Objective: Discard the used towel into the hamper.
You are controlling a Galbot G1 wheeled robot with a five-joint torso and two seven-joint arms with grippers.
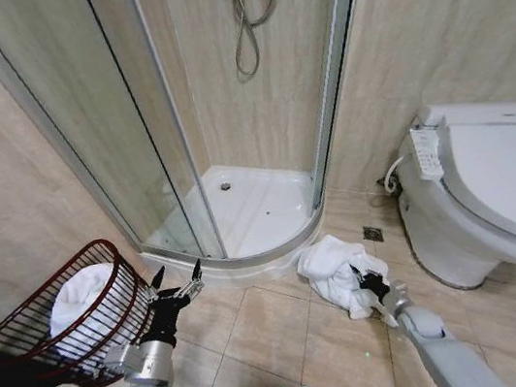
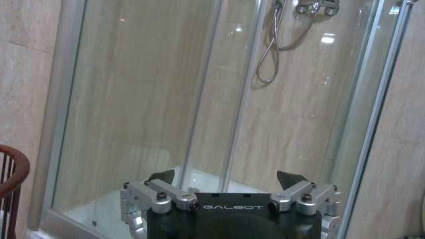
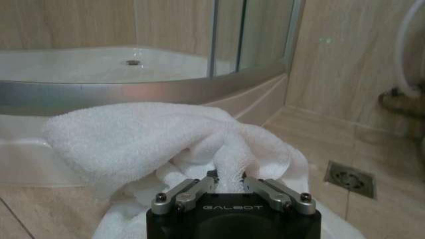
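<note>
A crumpled white towel (image 1: 326, 263) lies on the tiled floor by the shower's curb. My right gripper (image 1: 371, 286) is low over its near edge, and the right wrist view shows that gripper (image 3: 229, 177) shut on a fold of the towel (image 3: 146, 134). The hamper (image 1: 27, 333), a dark reddish-brown wire basket, stands at the far left with another white towel (image 1: 78, 298) inside it. My left gripper (image 1: 175, 279) is raised just right of the hamper's rim, open and holding nothing; in the left wrist view this gripper (image 2: 226, 177) faces the shower glass, with the hamper's rim (image 2: 15, 169) at the edge.
The glass shower enclosure (image 1: 161, 140) with its white tray (image 1: 260, 208) stands straight ahead. A white toilet (image 1: 494, 195) with a side control panel fills the right. A floor drain (image 1: 372, 233) sits between towel and toilet. Open tiles lie between hamper and towel.
</note>
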